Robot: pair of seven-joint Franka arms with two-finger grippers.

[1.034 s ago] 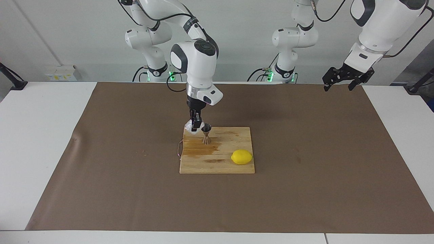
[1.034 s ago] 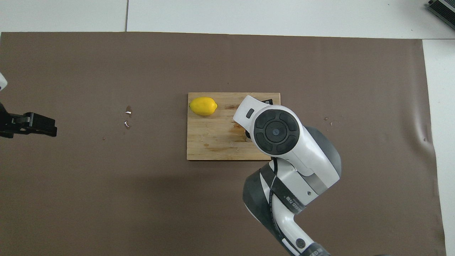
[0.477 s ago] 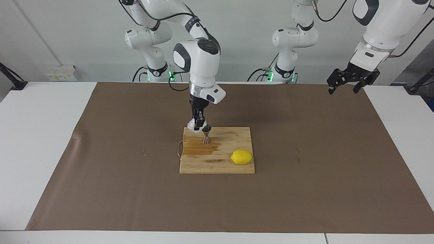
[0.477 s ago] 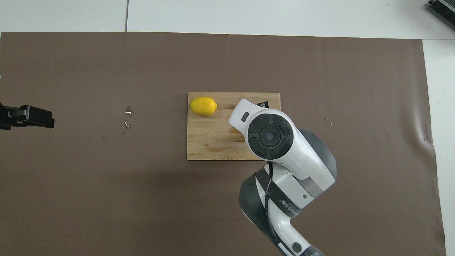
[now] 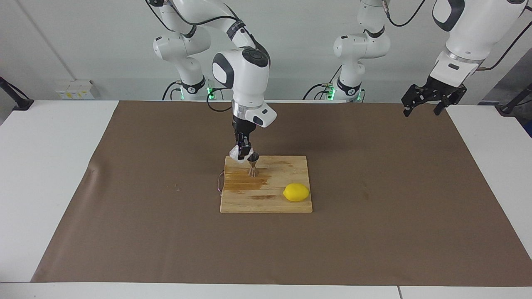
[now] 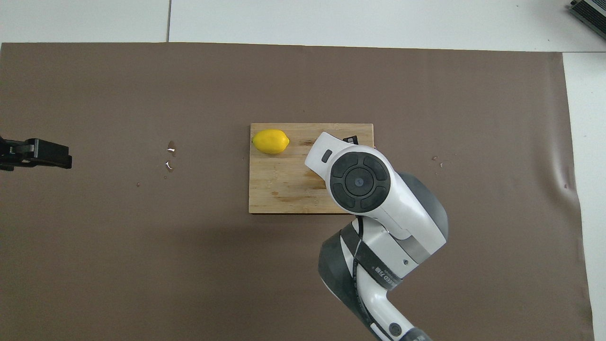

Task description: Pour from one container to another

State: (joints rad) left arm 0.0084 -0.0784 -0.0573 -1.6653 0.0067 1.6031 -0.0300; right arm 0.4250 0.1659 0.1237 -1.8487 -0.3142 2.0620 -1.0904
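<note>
Over jigger (image 5: 252,165), tilted glass cup (image 5: 237,154)

Plain white wall (image 5: 299,41); white table (image 5: 50,166)

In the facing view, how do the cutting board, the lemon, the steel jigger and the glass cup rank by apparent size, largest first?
1. cutting board
2. lemon
3. steel jigger and glass cup: look alike. The right gripper hides part of the cup, so I leave these two unranked.
</note>
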